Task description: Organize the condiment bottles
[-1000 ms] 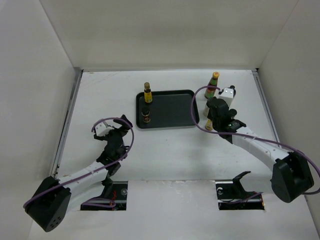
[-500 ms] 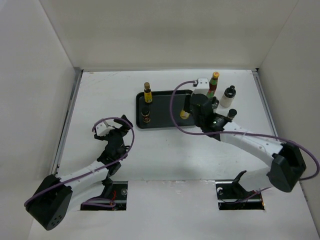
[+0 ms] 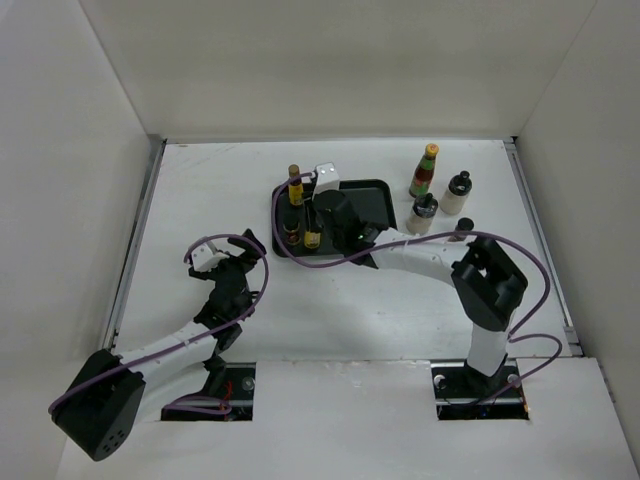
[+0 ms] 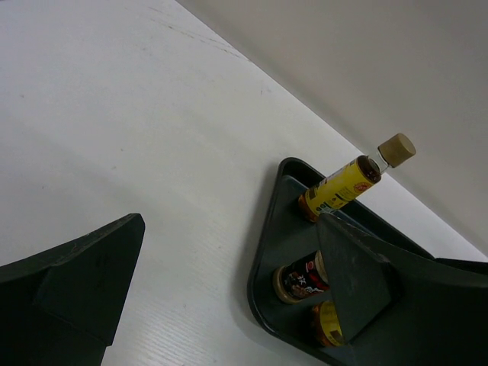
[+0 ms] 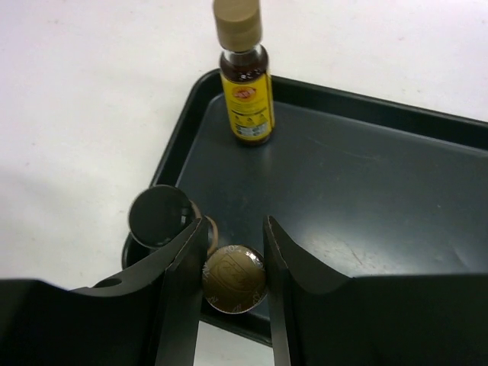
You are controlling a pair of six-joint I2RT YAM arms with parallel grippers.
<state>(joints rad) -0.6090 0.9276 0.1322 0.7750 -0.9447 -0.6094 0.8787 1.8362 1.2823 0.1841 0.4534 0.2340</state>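
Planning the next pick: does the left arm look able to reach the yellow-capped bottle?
Probably not: the yellow-capped bottle stands far back right, and the right arm, stretched over the tray, lies between it and the left gripper.

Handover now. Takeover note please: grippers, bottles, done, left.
Left gripper: open, empty, over the table left of the tray.
Right gripper: shut on the gold-capped bottle at the tray's near-left corner; set down or not, cannot tell.
Done: tan-capped yellow bottle and short dark jar stand in the tray.
Outside, right of the tray: yellow-capped bottle, white bottle, pale shaker, dark-capped jar partly behind the arm.
Left: release, then probably tray those four.
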